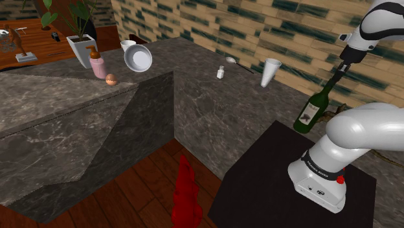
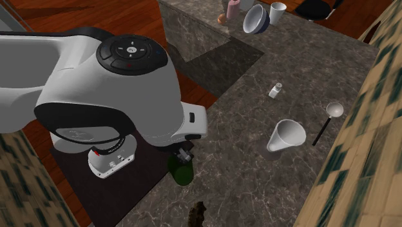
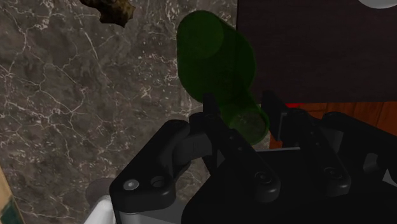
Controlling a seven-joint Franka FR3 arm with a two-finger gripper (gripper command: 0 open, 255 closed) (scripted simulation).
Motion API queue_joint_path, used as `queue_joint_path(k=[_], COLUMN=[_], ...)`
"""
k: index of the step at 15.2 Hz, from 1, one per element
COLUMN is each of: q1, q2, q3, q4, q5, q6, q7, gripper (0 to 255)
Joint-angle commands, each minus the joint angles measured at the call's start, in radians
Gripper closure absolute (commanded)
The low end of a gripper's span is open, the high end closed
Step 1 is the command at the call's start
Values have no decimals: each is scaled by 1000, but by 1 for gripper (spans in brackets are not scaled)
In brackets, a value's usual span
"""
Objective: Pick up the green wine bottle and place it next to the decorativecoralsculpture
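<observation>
Gripper [image 1: 338,72] open around bottle [image 1: 313,111] neck. The bottle stands upright on the counter [image 1: 213,103], beside the stand [image 1: 259,175]. Pick not done yet. Left to do: grip, lift, carry to brown lump [image 3: 112,9] (likely the sculpture) and set down.

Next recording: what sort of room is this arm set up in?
Most likely a home kitchen. A dark stone counter wraps round a corner against a tiled wall. A white bowl and a mug stand on it, with a long-handled spoon near the wall.
</observation>
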Motion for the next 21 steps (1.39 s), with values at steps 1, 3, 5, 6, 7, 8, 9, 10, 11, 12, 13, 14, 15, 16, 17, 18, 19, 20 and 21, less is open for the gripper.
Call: queue_joint_path(k=[1,3,5,6,7,8,9,10,11,12,13,14,15,16,17,18,19,20,21], q1=[0,0,0,0,0,0,0,0,4,9,13,17,17,17,17,17,17,17,17], q2=[0,0,0,-1,-1,-1,-1,-1,-4,-6,-6,-5,-5,-5,-5,-5,-5,-5,-5], q3=[0,0,0,0,0,0,0,0,16,32,47,58,58,58,58,58,58,58,58], q4=[-1,-1,-1,-1,-1,-1,-1,-1,28,57,88,113,113,113,113,113,113,113,113], q5=[0,0,-1,-1,-1,-1,-1,-1,14,28,41,52,52,52,52,52,52,52,52], q6=[1,1,1,1,1,1,1,1,-32,-64,-95,-119,-119,-119,-119,-119,-119,-119,-119], q7=[0,0,0,0,0,0,0,0,-2,-5,-7,-9,-10,-9,-10,-10,-10,-10,-10], gripper=[255,255,0,0,0,0,0,0,0,0,0,0,0,0,0,0,0,0,0])
